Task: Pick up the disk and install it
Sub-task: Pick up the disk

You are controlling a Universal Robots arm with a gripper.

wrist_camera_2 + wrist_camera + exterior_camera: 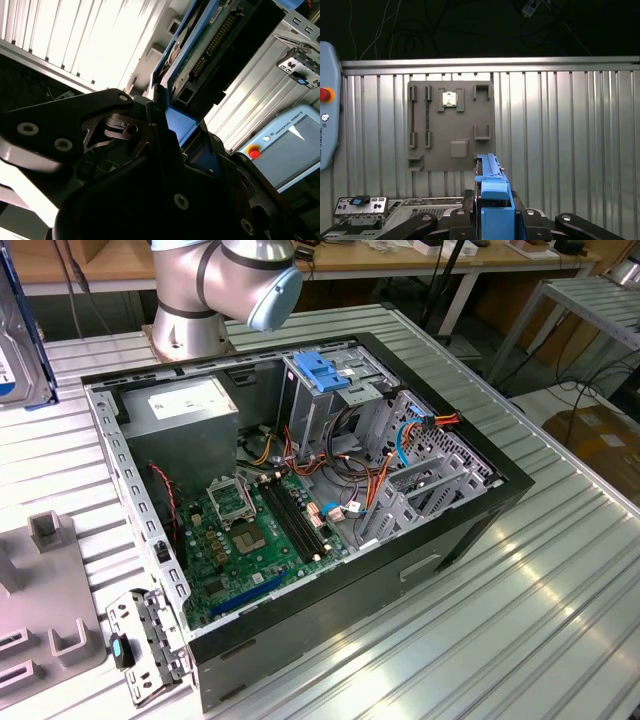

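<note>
Gripper: clamped shut on the disk's blue-railed end
Disk: between the jaws, long axis pointing straight out ahead of the gripper
Drive cage: well apart from the gripper

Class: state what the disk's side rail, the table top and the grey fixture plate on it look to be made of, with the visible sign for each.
Rail of the disk: likely plastic; saturated blue, moulded shape, matte.
Table top: metal, probably aluminium; ribbed, with a bright silvery sheen.
Fixture plate: unclear, perhaps plastic; uniform dull grey, no glare.
</note>
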